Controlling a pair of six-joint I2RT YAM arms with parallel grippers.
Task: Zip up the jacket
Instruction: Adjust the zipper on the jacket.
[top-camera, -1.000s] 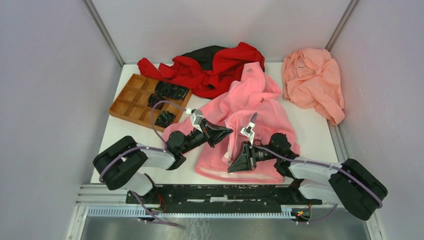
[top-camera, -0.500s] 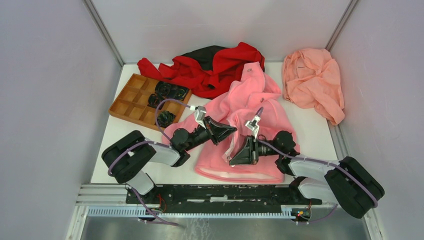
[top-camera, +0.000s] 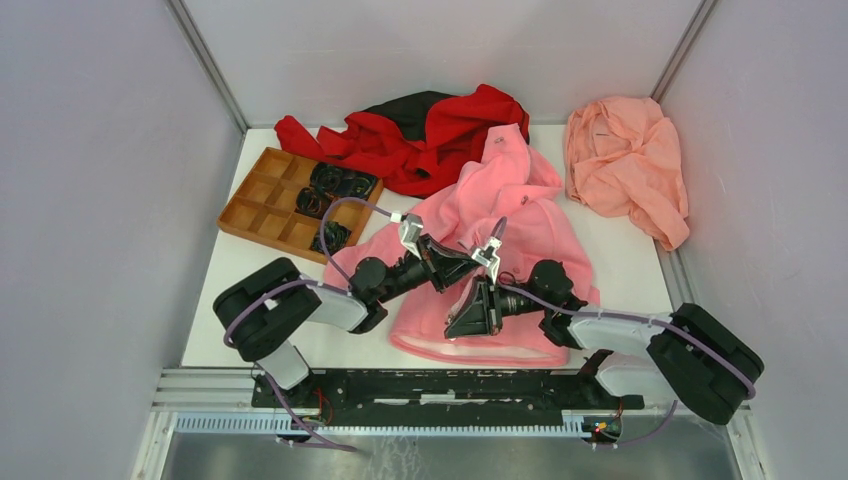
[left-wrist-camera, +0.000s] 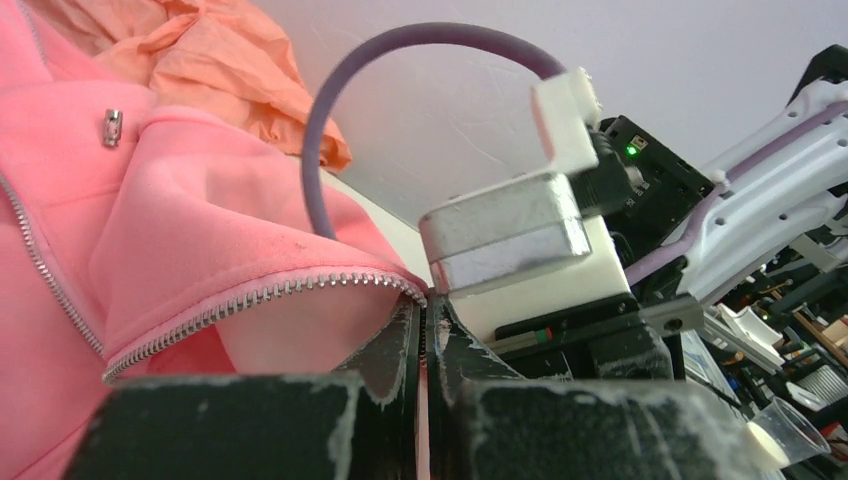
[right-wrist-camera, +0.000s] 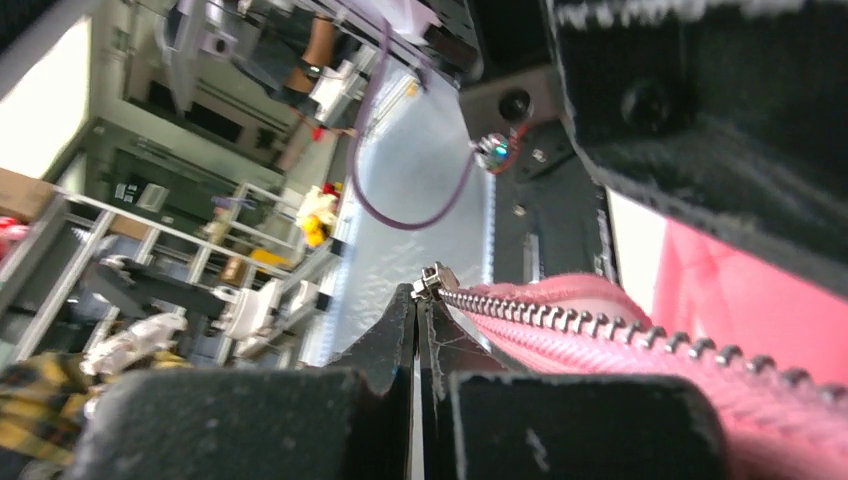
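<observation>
We have the bright pink fleece hooded jacket (top-camera: 520, 200) lying in the middle of the white table (top-camera: 250, 330), its hood toward the crumpled red-and-black garment (top-camera: 430, 130) at the far edge and its hem toward the arm bases. The left gripper (left-wrist-camera: 425, 335) is pinched tight on the pink fabric edge at the end of one row of silver zipper teeth (left-wrist-camera: 250, 298), which runs off to the left in its wrist view. The right gripper (right-wrist-camera: 417, 335) is clamped the same way on the end of the other zipper row (right-wrist-camera: 560, 320), with a small metal end piece (right-wrist-camera: 432, 280) showing just above its fingertips. From above, the two grippers sit near each other over the jacket's lower front, and we cannot tell whether they touch. We judge the step in hand to be mating the two bottom ends so the zip can start. Nothing looks joined yet, so the task seems to be at an early stage. To do this well, we should hold both tapes taut and parallel, with the teeth facing each other. The ends should come together slowly and along one line, without twist. We cannot tell whether the metal piece is the slider or the pin, so that needs settling before pushing. The likely faults are thin tape slipping from the jaws or fleece bunching between the ends.
</observation>
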